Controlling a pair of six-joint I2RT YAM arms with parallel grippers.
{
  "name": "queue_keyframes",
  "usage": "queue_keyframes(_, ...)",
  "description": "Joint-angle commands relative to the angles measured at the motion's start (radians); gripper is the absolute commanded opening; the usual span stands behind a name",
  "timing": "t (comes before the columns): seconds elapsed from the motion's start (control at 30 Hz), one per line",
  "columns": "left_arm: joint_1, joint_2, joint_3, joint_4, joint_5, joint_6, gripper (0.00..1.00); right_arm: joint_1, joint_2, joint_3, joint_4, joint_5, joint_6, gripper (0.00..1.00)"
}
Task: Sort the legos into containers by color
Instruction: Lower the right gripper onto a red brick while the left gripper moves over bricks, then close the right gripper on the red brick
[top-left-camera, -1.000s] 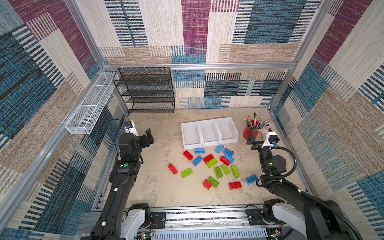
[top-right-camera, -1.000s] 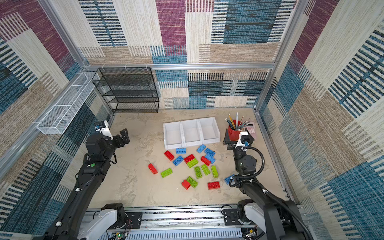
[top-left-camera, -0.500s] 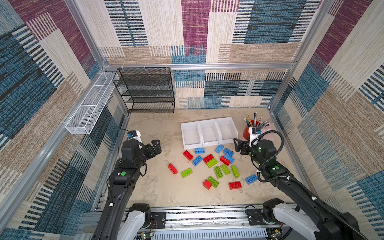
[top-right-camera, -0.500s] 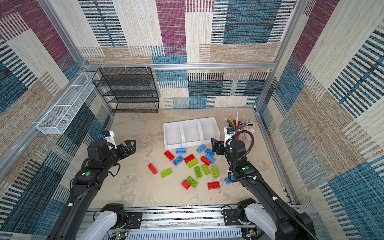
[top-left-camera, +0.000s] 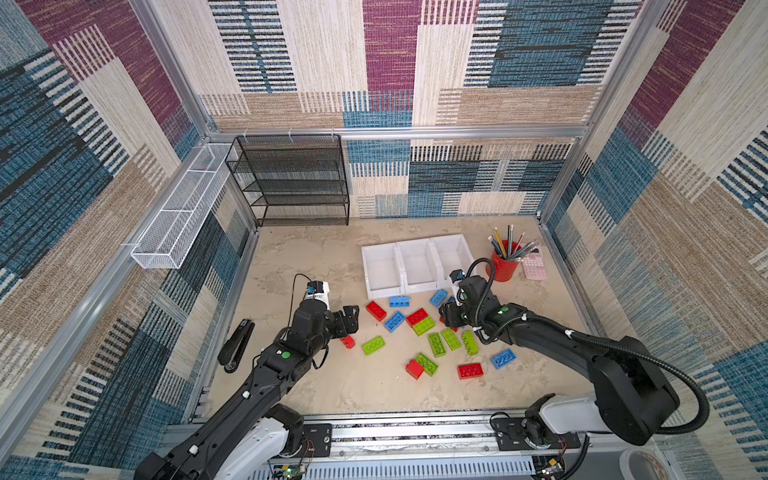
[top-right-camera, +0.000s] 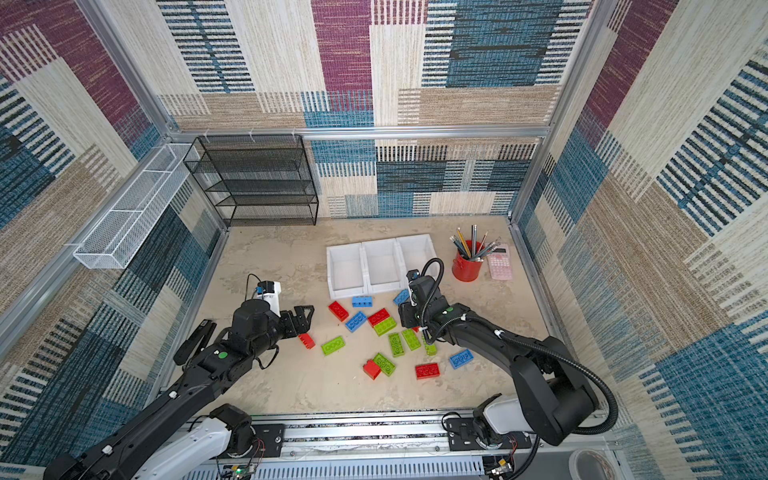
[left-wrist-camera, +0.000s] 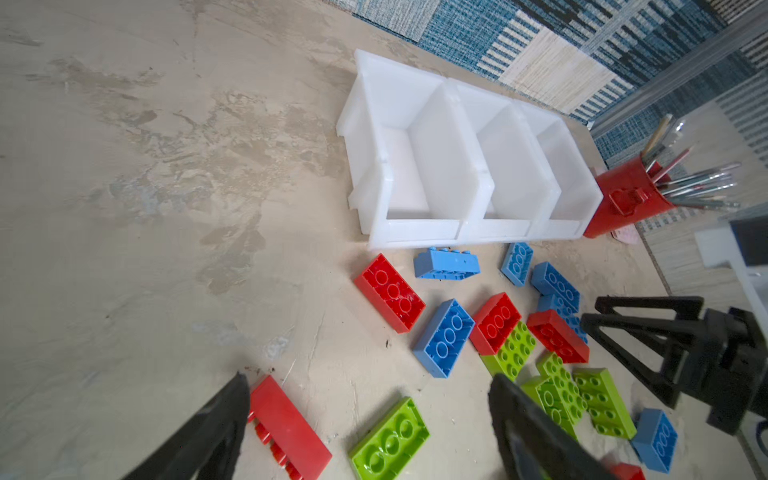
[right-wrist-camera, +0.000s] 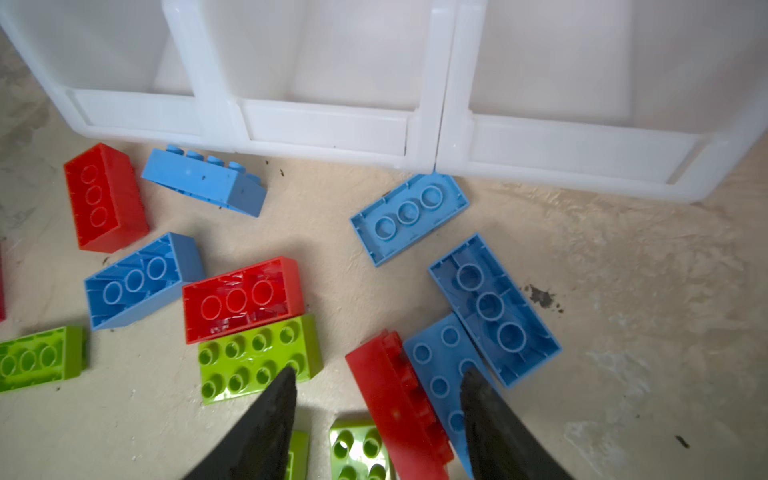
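Beside three white containers (top-left-camera: 400, 262) lie red, green, blue legos (top-left-camera: 424, 327).

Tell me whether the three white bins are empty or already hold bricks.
Empty: all three bins show bare white floors; the bricks lie on the table in front.

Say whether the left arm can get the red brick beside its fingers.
Probably yes: the left gripper is open with the red brick just inside one finger, and the nearest green brick lies apart.
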Motion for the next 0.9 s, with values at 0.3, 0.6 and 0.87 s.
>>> queue_keyframes(0.3, -0.053, 0.068, -0.001, 0.119, -0.011, 0.043, 0.9, 0.013, 0.09, 0.03, -0.094, 0.011, -0.023, 0.46)
queue_keyframes(0.6, -0.06, 0.065, -0.02, 0.152, -0.036, 0.036, 0.9, 0.027, 0.109, 0.037, -0.108, -0.005, -0.038, 0.37)
queue_keyframes(0.87, -0.064, 0.095, -0.006, 0.153, -0.037, 0.039, 0.9, 0.036, 0.074, 0.065, -0.13, 0.011, -0.039, 0.38)
